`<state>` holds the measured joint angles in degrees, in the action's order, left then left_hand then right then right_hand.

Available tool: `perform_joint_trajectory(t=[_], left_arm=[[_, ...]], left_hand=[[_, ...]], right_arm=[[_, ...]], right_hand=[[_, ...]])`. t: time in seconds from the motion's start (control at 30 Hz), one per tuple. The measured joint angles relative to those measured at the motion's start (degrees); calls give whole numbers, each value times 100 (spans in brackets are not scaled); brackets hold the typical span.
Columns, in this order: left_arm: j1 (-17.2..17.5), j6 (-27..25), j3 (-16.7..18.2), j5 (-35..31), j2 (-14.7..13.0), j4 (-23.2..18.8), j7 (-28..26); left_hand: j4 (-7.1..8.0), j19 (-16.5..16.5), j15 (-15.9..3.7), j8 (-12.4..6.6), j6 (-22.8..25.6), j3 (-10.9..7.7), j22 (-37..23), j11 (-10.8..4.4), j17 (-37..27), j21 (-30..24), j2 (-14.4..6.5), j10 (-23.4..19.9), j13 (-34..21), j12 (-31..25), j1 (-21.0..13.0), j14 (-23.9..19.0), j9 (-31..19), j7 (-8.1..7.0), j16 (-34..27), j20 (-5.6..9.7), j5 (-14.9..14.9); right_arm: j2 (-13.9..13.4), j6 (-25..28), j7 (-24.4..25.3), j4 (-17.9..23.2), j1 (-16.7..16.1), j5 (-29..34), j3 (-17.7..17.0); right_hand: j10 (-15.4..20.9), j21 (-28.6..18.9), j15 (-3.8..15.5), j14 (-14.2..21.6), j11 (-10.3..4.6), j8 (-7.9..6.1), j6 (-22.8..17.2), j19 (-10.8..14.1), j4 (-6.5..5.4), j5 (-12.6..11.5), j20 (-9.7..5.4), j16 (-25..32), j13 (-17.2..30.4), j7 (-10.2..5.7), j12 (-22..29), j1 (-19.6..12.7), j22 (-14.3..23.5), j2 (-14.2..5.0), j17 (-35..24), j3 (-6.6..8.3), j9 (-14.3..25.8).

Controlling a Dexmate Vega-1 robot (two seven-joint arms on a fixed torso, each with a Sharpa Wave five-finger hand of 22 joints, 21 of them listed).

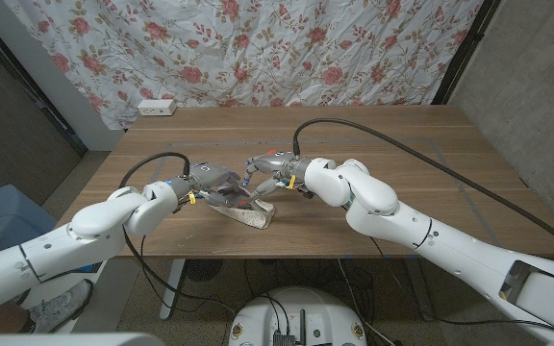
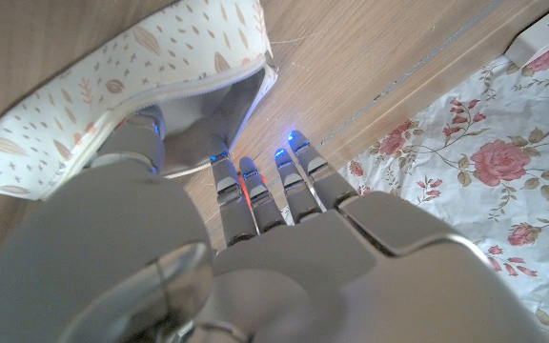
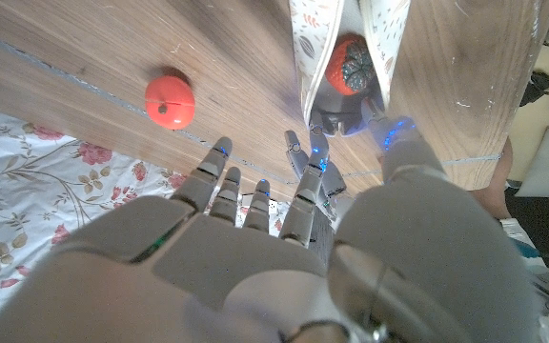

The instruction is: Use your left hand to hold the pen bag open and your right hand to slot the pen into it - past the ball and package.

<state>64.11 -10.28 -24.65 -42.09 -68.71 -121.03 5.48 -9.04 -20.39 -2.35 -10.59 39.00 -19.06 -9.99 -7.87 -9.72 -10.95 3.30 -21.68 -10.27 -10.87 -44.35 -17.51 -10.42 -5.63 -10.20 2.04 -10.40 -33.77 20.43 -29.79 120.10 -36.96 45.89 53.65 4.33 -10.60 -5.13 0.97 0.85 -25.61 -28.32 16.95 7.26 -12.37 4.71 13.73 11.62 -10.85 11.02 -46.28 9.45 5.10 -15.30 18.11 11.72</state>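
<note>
The pen bag (image 1: 250,215), white with a leaf print, lies in the middle of the table with both hands at it. My left hand (image 1: 210,183) holds its mouth. In the left wrist view the thumb (image 2: 139,138) reaches under the lip of the pen bag (image 2: 112,86) and the fingers (image 2: 265,186) stretch along the wood outside. My right hand (image 1: 279,173) hovers at the opening, fingers (image 3: 255,205) spread with nothing in them, thumb close to the lip. An orange thing with a grey patch (image 3: 351,59) sits inside the pen bag (image 3: 305,57). A red ball (image 3: 170,100) rests on the table nearby.
A white power strip (image 1: 157,108) lies at the table's far left edge, in front of a floral curtain (image 1: 258,48). Black cables run from both wrists across the wood. The bag lies near the table's front edge (image 1: 287,256).
</note>
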Motion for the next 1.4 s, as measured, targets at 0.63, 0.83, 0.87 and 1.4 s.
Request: perform_joint_trajectory(t=[0.63, 0.83, 0.87, 1.4], left_arm=[[193, -232, 198, 101, -112, -221, 0], [277, -348, 291, 140, -156, -327, -30], [280, -362, 294, 143, -158, -330, -33], [503, -558, 659, 453, -339, -560, -105]], left_hand=[[-16, -21, -6, -89, 281, 16, 0, -51, 0, -37, -45, -221, 0, -39, -45, -140, 0, -12, -41, -21, 0], [-16, -69, -22, -133, 452, 16, 0, -102, 11, -37, -68, -330, 0, -39, -68, -187, 0, -19, -41, -26, 0], [-16, -73, -15, -133, 457, 16, 0, -93, 13, -37, -68, -339, 0, -45, -68, -212, 0, -13, -41, -30, 0], [-16, -103, -9, -178, 824, 16, 0, -277, 13, -37, -143, -566, 0, -84, -144, -361, 0, 3, -67, 1, 0]], right_arm=[[-254, -98, -170, 74, 3, -19, -193], [-298, -140, -171, 73, 4, -7, -245], [-307, -150, -169, 69, 4, -6, -255], [-402, -354, 34, -86, -13, -145, -432]], right_hand=[[-324, 45, -183, -364, 181, 236, 431, -379, -71, -99, 174, -112, -1, 143, -45, 278, 0, -128, -54, -71, 0], [-323, 45, -183, -364, 181, 236, 430, -378, -71, -99, 174, -112, -1, 143, -45, 278, 0, -128, -54, -71, 1], [-323, 45, -183, -364, 181, 236, 430, -378, -71, -99, 174, -112, -1, 143, -45, 278, 0, -128, -54, -71, 1], [-323, 45, -183, -363, 181, 236, 430, -378, -71, -99, 173, -112, -2, 143, -21, 331, 0, -181, -53, -70, 1]])
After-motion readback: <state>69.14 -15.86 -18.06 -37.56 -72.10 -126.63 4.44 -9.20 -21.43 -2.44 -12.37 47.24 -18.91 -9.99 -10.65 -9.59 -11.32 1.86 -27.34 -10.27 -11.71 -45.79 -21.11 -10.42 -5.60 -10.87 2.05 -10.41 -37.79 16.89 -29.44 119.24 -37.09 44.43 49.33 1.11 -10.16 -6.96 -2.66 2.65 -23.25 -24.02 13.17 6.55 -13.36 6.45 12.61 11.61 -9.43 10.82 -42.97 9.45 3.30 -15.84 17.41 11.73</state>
